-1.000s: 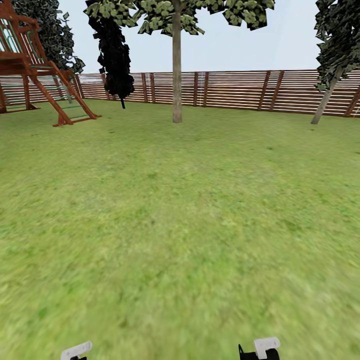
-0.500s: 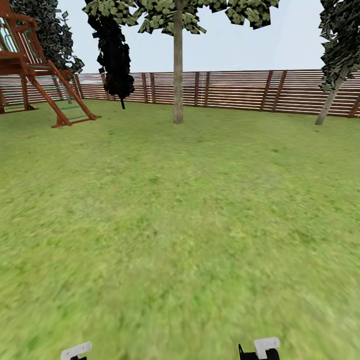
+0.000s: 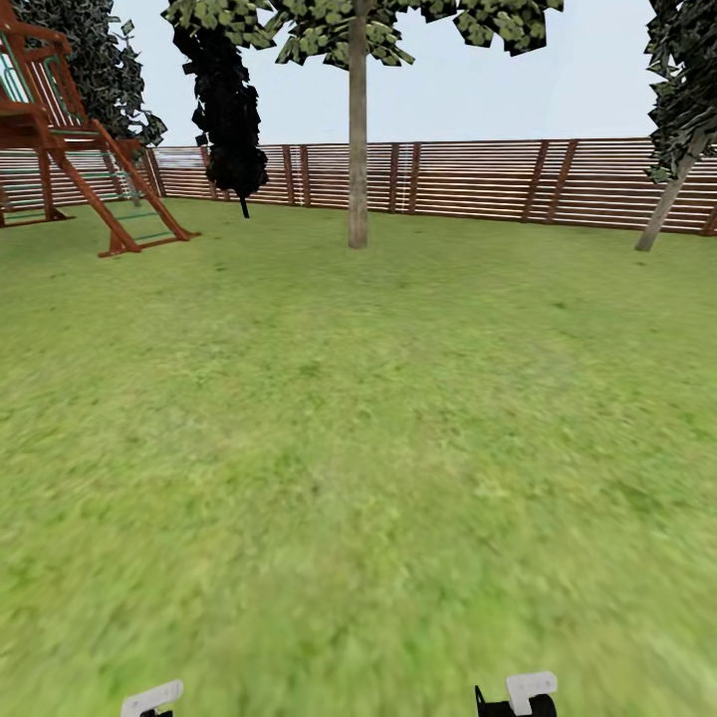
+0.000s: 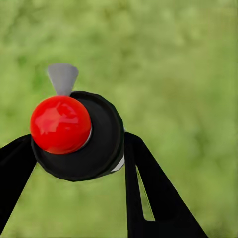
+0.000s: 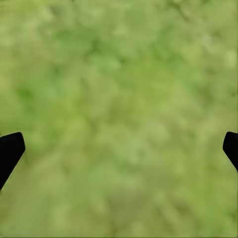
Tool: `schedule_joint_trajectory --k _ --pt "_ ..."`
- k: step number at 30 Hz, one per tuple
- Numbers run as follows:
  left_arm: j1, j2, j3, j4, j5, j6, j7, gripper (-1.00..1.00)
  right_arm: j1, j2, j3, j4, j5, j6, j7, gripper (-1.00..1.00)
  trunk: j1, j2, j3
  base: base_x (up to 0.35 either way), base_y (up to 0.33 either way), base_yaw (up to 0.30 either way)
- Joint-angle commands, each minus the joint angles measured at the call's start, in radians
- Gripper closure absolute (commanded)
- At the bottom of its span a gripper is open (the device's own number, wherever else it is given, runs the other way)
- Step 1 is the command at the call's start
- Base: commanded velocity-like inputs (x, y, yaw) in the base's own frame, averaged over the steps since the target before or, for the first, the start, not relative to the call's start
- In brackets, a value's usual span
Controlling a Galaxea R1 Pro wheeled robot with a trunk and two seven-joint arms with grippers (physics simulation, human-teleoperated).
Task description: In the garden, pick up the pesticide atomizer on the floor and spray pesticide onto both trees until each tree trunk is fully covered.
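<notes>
— So, where's the pesticide atomizer (image 4: 79,136)?
— Clamped between the left gripper (image 4: 79,148) fingers, red cap toward the wrist camera, grass beneath.
— And the right gripper (image 5: 119,148)?
— Spread wide, holding nothing — just lawn (image 3: 398,418) between its tips.
— The trees?
— One pale tree trunk (image 3: 358,149) straight ahead before the fence (image 3: 478,179); another (image 3: 669,204) leans far right.

- Left gripper (image 4: 74,158): two flat black fingers (image 4: 153,198), broad at the base and narrowing toward the tips. The finger at 5 o'clock in the left wrist view has a long, thin slot cut through it.
- In the head view, at 7 o'clock, the left gripper (image 3: 151,699) shows a small grey-white tip on a black body.
- Right gripper (image 5: 119,148): two black fingers (image 5: 9,151) with rounded ends.
- In the head view, at 5 o'clock, the right gripper (image 3: 518,695) shows a grey-white, blocky tip on a black, rounded body.
</notes>
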Motion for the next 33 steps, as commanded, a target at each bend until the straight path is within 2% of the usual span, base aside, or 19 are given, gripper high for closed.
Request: schedule_joint_trajectory --k 1,33 --pt "0.0 0.0 0.0 0.0 0.0 0.0 0.0 1.0 0.0 0.0 0.0 0.0 0.0 0.0 0.0 -1.0 0.0 0.0 0.0 0.339 0.113 0.0" --pt "0.0 0.0 0.0 0.0 0.0 0.0 0.0 1.0 0.0 0.0 0.0 0.0 0.0 0.0 0.0 -1.0 0.0 0.0 0.0 0.339 0.113 0.0"
